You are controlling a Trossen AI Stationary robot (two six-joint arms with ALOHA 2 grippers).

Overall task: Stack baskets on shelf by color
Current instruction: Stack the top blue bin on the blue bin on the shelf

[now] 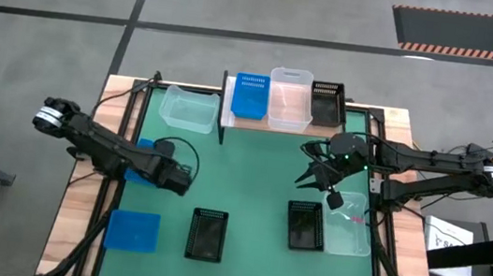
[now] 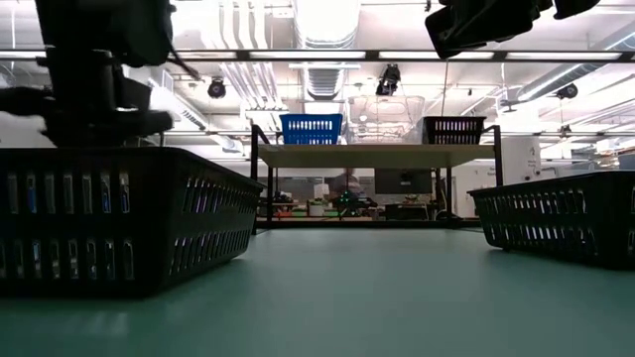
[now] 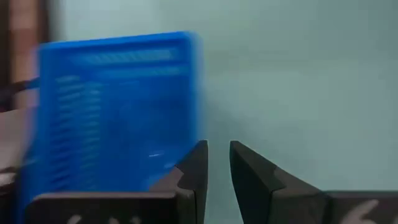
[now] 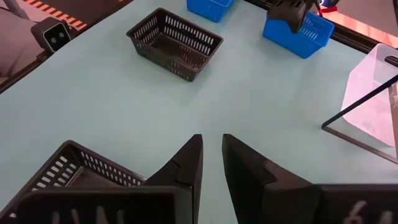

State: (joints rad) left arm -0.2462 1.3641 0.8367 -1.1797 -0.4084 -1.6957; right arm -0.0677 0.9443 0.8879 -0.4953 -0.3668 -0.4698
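From above, your left gripper [image 1: 175, 178] sat over a blue basket [image 1: 139, 175] at the table's left edge. In its wrist view the fingers [image 3: 193, 171] stood slightly apart beside that basket [image 3: 118, 112], gripping nothing. It looked light, stiff, slippery; pinch its rim wall. The right wrist view showed your right gripper [image 4: 211, 165] likewise narrowly parted, empty.

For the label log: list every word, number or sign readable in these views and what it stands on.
No text can be read in any view.
White sheet beside the table's right edge: dark marks, too small to read.
Baskets, shelf and arms: no lettering visible.
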